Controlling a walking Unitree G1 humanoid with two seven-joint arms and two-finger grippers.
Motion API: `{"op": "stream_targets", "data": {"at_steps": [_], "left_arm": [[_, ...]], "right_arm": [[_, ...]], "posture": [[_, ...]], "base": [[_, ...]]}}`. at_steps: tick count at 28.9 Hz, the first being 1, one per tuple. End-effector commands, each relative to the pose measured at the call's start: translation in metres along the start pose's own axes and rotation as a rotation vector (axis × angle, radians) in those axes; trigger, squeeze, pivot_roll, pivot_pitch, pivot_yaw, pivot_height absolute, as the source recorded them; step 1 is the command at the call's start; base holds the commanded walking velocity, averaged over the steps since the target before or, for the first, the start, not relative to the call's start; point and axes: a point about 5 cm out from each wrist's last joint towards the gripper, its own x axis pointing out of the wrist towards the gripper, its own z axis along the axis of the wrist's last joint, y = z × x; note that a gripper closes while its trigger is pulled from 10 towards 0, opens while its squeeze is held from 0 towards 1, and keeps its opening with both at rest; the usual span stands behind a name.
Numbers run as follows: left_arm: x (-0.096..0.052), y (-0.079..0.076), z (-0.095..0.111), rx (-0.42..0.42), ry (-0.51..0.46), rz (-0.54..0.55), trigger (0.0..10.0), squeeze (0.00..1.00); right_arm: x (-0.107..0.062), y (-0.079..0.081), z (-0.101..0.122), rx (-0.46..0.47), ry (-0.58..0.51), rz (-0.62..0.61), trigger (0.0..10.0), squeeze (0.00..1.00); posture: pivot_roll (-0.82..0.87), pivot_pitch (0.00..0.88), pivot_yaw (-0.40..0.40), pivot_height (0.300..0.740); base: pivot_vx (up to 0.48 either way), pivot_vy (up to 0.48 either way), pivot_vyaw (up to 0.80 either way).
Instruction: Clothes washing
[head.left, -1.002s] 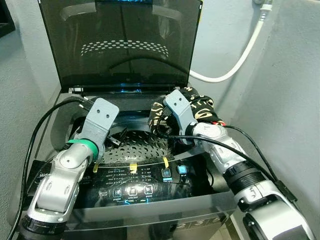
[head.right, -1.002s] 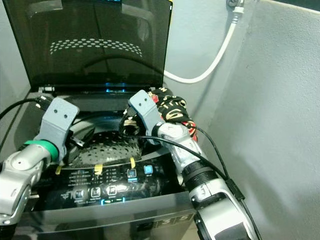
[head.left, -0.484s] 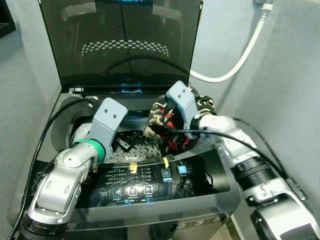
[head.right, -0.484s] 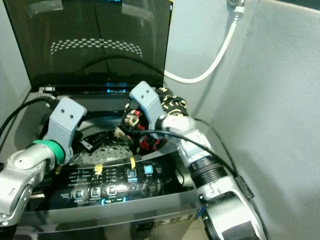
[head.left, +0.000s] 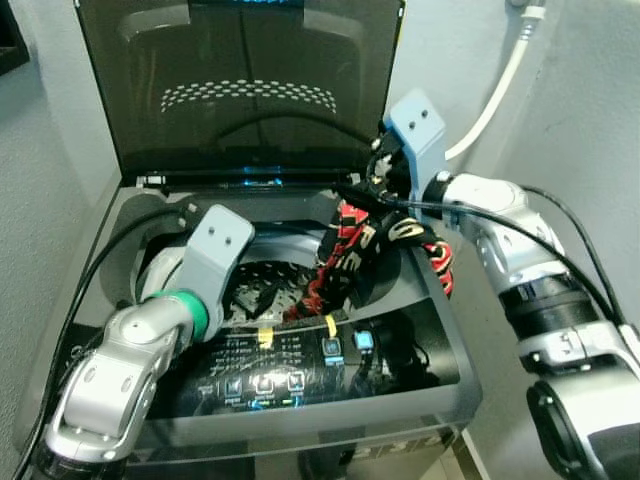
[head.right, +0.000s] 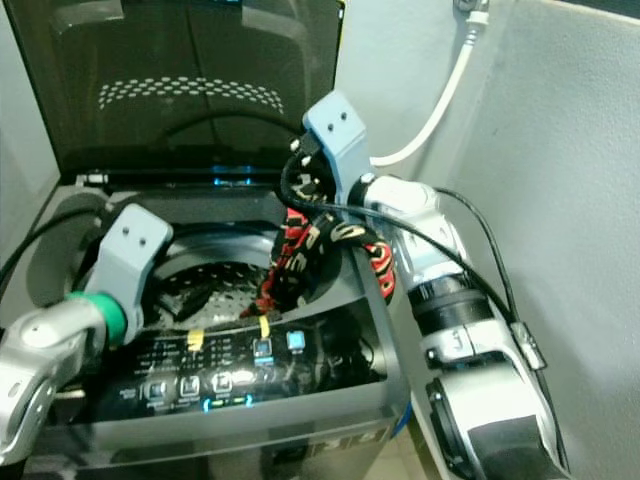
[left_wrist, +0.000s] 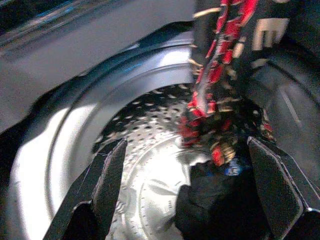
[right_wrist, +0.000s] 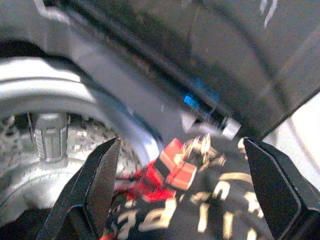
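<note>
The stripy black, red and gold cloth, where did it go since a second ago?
The right pincer went up and back toward the open lid. The cloth now hangs stretched from up there over the washer's right rim, its end trailing into the drum. The left pincer stayed low over the drum, open. The washer and hose stayed put.

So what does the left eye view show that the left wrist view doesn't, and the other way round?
The left eye view takes in the raised lid, the lit control panel, the white hose on the wall, and both arms, with the right gripper up by the lid and the left gripper over the drum. The left wrist view looks down into the perforated drum and shows a dark item lying at the bottom. Both show the black, red and gold garment hanging into the tub.
</note>
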Motion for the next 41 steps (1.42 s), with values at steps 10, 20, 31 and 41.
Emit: {"op": "stream_targets", "data": {"at_steps": [10,20,31,41], "left_arm": [[-0.013,-0.006,-0.006,-0.012,0.027,-0.075,10.0,0.00],[-0.015,-0.007,-0.007,-0.010,0.038,-0.082,10.0,0.00],[-0.015,-0.006,-0.005,-0.003,0.034,-0.088,10.0,0.00],[-0.014,-0.006,-0.003,0.006,0.026,-0.086,10.0,0.00]], "right_arm": [[0.002,0.001,-0.033,0.016,0.135,-0.028,10.0,1.00],[0.001,-0.012,-0.063,0.184,0.245,-0.246,10.0,0.00],[-0.001,-0.012,-0.070,0.183,0.267,-0.271,10.0,0.00],[0.003,-0.018,-0.056,0.195,0.180,-0.299,2.2,0.00]], "posture": [[0.05,0.055,0.023,0.740],[0.05,0.051,0.021,0.740],[0.05,0.054,0.024,0.740],[0.05,0.058,0.026,0.740]], "base": [[0.000,0.000,0.00],[0.000,0.000,0.00],[0.000,0.000,0.00],[0.000,0.000,0.00]]}}
